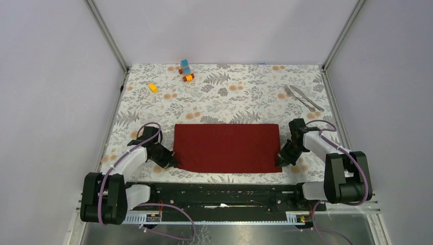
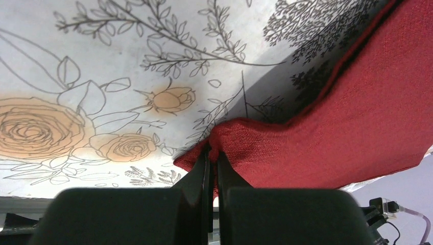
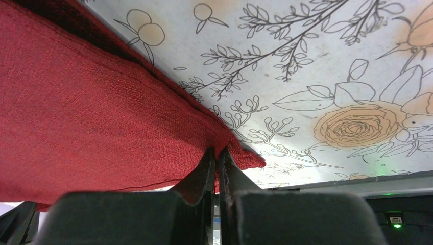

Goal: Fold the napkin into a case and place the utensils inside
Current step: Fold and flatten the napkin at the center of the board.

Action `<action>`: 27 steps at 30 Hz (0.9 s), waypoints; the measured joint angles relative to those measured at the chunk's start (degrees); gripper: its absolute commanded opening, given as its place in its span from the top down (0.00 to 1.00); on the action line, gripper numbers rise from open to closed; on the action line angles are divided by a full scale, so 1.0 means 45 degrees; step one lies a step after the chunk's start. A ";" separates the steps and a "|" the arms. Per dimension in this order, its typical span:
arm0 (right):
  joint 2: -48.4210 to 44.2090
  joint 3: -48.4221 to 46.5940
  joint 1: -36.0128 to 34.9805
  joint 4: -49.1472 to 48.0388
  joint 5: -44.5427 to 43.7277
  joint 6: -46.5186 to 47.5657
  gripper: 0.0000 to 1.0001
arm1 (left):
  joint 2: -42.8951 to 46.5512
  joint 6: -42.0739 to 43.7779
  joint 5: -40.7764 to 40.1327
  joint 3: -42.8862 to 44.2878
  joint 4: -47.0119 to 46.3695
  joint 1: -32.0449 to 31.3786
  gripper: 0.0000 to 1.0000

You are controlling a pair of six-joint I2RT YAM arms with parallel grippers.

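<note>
As left fingers (image 2: 196,178) and right fingers (image 3: 201,176) pinch corners, folded napkin (image 1: 227,147), utensils (image 1: 302,97) apart

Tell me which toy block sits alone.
The yellow block: it lies by itself, left of the clustered blue and orange blocks.

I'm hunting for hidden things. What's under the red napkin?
Only the flowery table shows around the napkin, which lies flat without bumps. Under its pinched near corners, just table shows. The middle is covered, so nothing beneath it can be seen.
</note>
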State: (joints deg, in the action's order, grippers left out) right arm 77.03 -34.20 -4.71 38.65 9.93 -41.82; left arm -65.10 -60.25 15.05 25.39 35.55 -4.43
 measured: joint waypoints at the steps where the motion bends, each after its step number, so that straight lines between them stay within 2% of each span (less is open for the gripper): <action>1: 0.0121 -0.0078 0.0000 0.0029 0.0034 0.0005 1.00 | -0.0112 0.0000 0.0029 0.0078 -0.0029 -0.0005 1.00; 3: 0.0257 -0.0170 0.0000 0.0102 0.0053 0.0015 1.00 | -0.0321 0.0000 0.0073 0.0214 -0.0092 -0.0010 1.00; 6: 0.0228 -0.0170 0.0000 0.0112 0.0053 0.0034 0.97 | -0.0180 0.0000 0.0000 0.0185 -0.0112 -0.0044 0.95; 11: -0.0087 -0.0024 0.0000 0.0044 0.0019 0.0053 0.94 | 0.0568 0.0078 -0.0782 0.0136 0.0384 -0.0053 0.90; 14: -0.0442 0.0000 -0.0005 0.0000 -0.0170 0.0073 0.89 | 0.1098 0.0107 -0.1015 0.0160 0.0933 -0.0053 0.84; 15: -0.0651 0.0000 -0.0005 0.0019 -0.0238 0.0068 0.85 | 0.1258 0.0112 -0.1054 0.0204 0.1156 -0.0058 0.80; 16: -0.0889 -0.0010 -0.0005 0.0078 -0.0306 0.0063 0.80 | 0.1394 0.0136 -0.1078 0.0277 0.1360 -0.0058 0.71; 19: -0.1549 -0.0136 -0.0010 0.0578 -0.0554 0.0015 0.61 | 0.1749 0.0277 -0.1277 0.0627 0.2098 -0.0053 0.45; 21: -0.2108 -0.0262 -0.0010 0.1083 -0.0738 -0.0024 0.46 | 0.2108 0.0325 -0.1409 0.1010 0.2705 -0.0053 0.32; 22: -0.2477 -0.0350 -0.0010 0.1404 -0.0777 0.0010 0.34 | 0.2331 0.0345 -0.1457 0.1273 0.3045 -0.0053 0.30; 23: -0.2953 -0.0481 -0.0010 0.1787 -0.0835 0.0063 0.29 | 0.2589 0.0364 -0.1486 0.1593 0.3351 -0.0053 0.29; 27: -0.4201 -0.0894 -0.0010 0.2302 -0.0729 0.0325 0.20 | 0.3317 0.0631 -0.1443 0.2788 0.3784 -0.0053 0.30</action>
State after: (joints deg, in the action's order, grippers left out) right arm 58.13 -38.22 -4.75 49.01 6.66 -40.36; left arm -50.17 -57.41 8.56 37.93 52.58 -4.67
